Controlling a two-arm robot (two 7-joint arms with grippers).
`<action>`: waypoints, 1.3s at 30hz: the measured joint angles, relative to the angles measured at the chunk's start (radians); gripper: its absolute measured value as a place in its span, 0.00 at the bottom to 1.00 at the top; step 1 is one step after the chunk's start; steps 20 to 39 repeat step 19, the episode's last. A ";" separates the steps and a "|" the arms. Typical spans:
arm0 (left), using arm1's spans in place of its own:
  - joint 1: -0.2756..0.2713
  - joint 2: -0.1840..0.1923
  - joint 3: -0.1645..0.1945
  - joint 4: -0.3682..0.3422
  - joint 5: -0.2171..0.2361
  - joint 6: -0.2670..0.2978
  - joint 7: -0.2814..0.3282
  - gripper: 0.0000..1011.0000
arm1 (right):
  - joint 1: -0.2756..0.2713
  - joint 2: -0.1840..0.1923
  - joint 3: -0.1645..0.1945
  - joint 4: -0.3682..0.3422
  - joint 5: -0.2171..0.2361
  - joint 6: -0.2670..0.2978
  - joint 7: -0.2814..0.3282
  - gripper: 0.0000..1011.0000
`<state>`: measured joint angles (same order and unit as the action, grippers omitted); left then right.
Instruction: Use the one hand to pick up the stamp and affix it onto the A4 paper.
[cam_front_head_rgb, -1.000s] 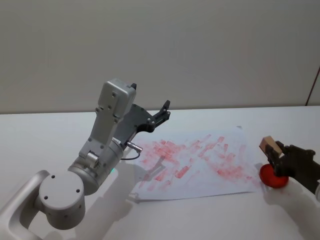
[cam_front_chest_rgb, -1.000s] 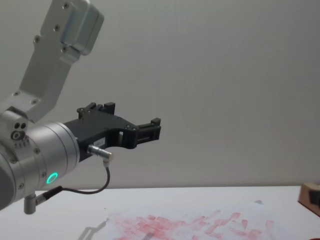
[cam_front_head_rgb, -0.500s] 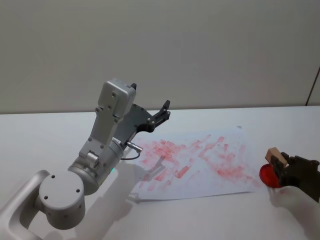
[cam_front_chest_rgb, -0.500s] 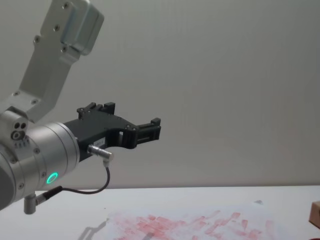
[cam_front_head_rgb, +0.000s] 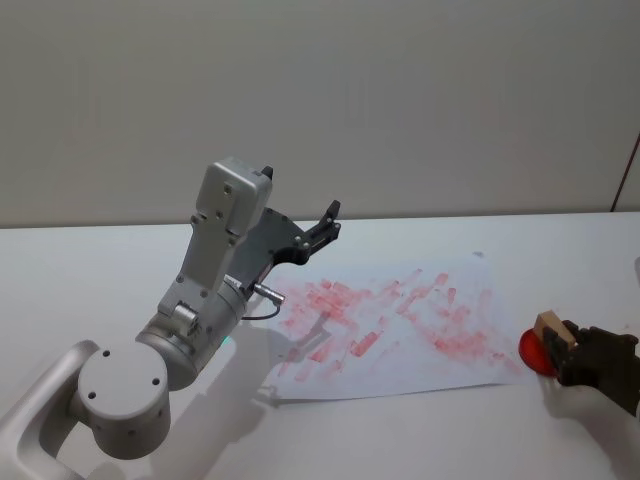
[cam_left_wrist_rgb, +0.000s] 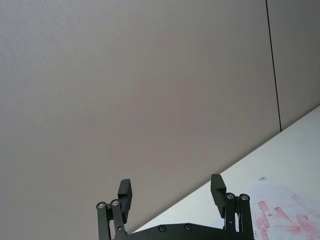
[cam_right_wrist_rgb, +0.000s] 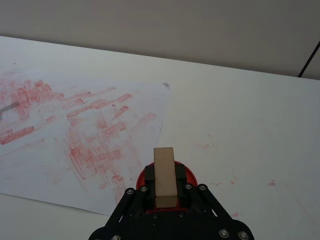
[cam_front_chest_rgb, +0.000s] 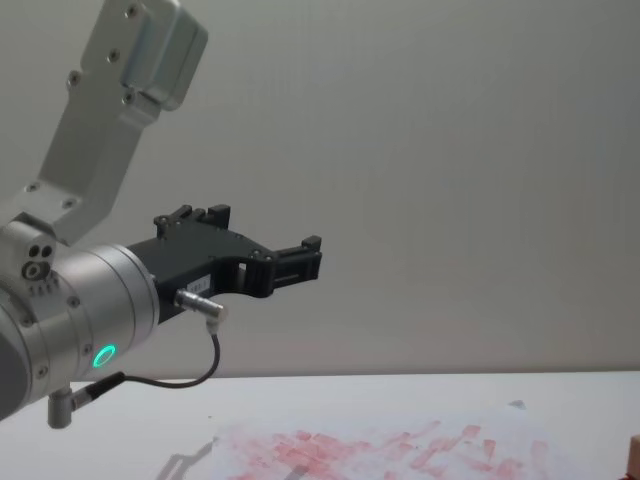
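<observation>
The light-brown stamp (cam_front_head_rgb: 548, 327) is held upright in my right gripper (cam_front_head_rgb: 562, 343), which is shut on it just right of the A4 paper (cam_front_head_rgb: 400, 320). In the right wrist view the stamp (cam_right_wrist_rgb: 164, 172) stands between the black fingers (cam_right_wrist_rgb: 146, 192) of the right gripper (cam_right_wrist_rgb: 164, 194), directly over a red ink pad (cam_right_wrist_rgb: 190, 175); its lower end is hidden. The A4 paper (cam_right_wrist_rgb: 75, 130) is white and crowded with smeared red prints. My left gripper (cam_front_head_rgb: 328, 222) hangs open and raised above the paper's far left corner, holding nothing.
The red ink pad (cam_front_head_rgb: 530, 350) lies on the white table (cam_front_head_rgb: 90, 270) beside the paper's right edge. The raised left arm (cam_front_head_rgb: 215, 270) stands over the table's left part. A grey wall runs behind the table.
My right gripper has come down and drawn nearer with the stamp, settling over the red ink pad. The left arm has not moved.
</observation>
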<state>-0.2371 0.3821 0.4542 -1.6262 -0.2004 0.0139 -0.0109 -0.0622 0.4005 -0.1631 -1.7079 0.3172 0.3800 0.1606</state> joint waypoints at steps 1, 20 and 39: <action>0.000 0.000 0.000 0.000 0.000 0.000 0.000 0.99 | 0.000 0.000 0.000 0.001 0.000 0.001 0.000 0.21; 0.000 0.000 0.000 0.000 0.000 0.000 0.000 0.99 | -0.001 -0.002 -0.002 0.009 -0.006 0.007 -0.002 0.75; 0.000 0.000 0.000 0.000 0.000 0.000 0.000 0.99 | -0.001 -0.002 -0.002 0.009 -0.006 0.007 -0.002 0.75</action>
